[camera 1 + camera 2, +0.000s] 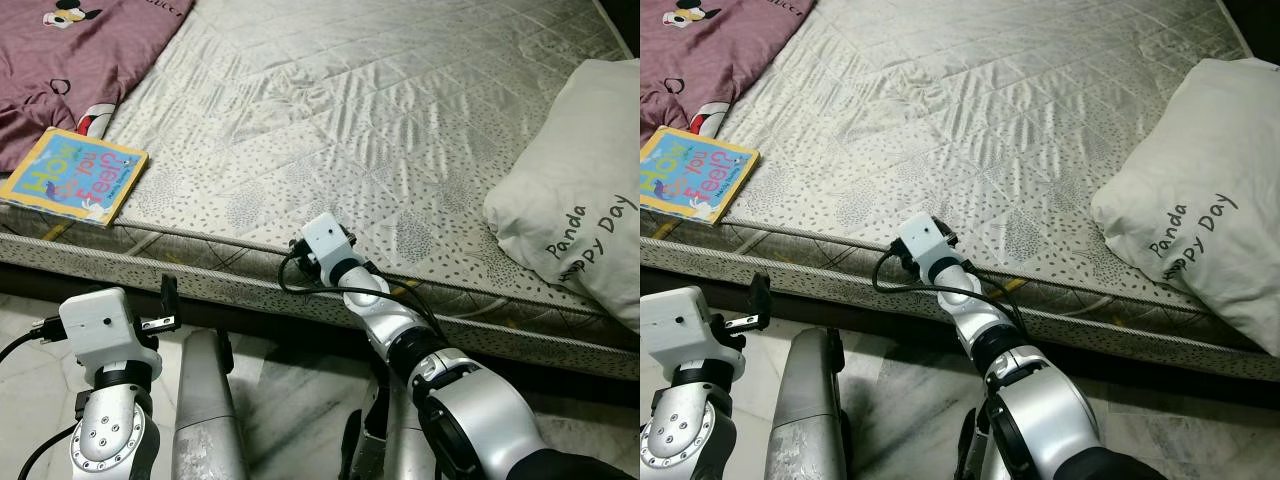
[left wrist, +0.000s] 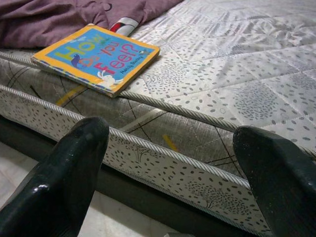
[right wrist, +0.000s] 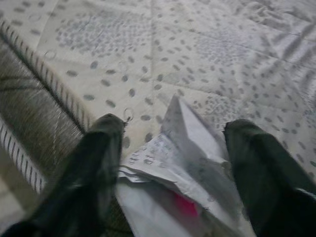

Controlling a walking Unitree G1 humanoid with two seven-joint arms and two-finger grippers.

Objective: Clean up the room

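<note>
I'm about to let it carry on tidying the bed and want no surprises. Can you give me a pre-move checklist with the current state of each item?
1. Right tool open around the crumpled paper: ok.
2. Paper lifted off the mattress: cannot tell.
3. Left tool open, holding nothing: ok.
4. Book flat near the mattress edge, untouched: ok.
5. Pillow away from both arms: ok.
6. Purple blanket put away: not ok.

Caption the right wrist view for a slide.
Right gripper, fingers apart, straddling crumpled paper near the edge of the dotted mattress.
</note>
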